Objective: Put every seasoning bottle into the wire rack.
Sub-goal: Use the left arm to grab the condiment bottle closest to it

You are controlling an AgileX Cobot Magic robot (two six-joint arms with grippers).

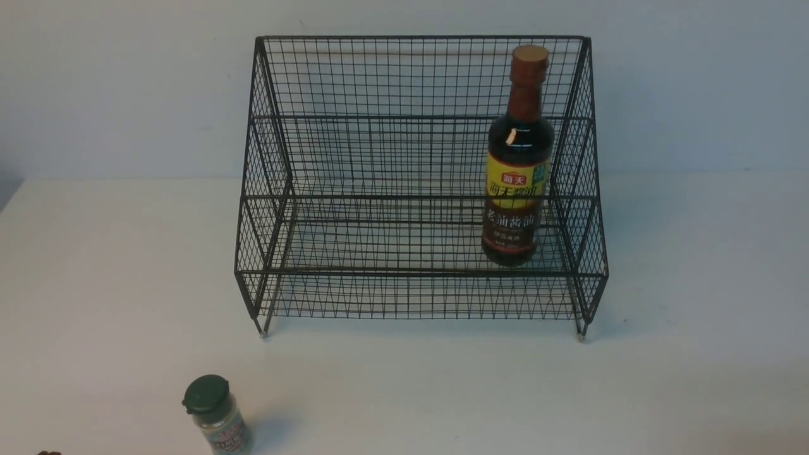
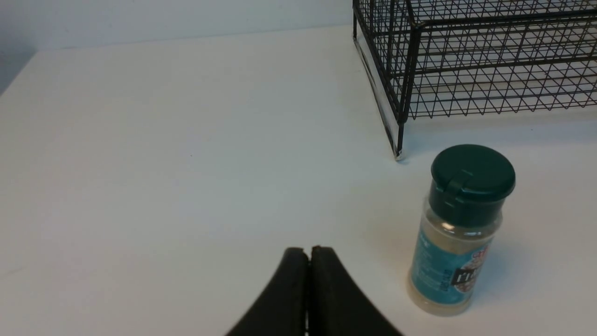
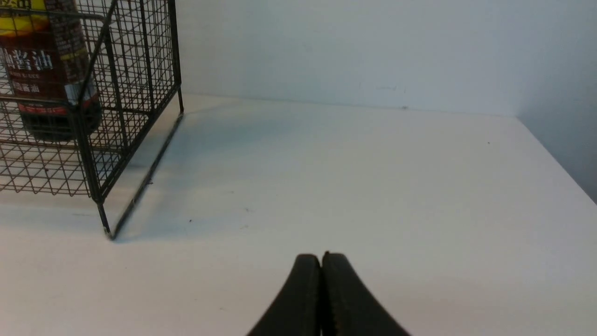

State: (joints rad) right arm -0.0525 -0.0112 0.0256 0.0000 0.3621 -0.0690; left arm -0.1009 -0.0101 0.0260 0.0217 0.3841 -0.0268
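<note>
Outside the black wire-mesh rack stands a clear, round shaker; both hands are closed.

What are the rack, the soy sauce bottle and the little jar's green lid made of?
The wire rack looks like metal with a smooth black coating: thin, stiff crossed wires with a slight shine. The soy sauce bottle is probably glass, dark and glossy with a bright glint, though shiny plastic could look similar. The green lid seems to be plastic: one even colour, molded, softly shiny.
</note>
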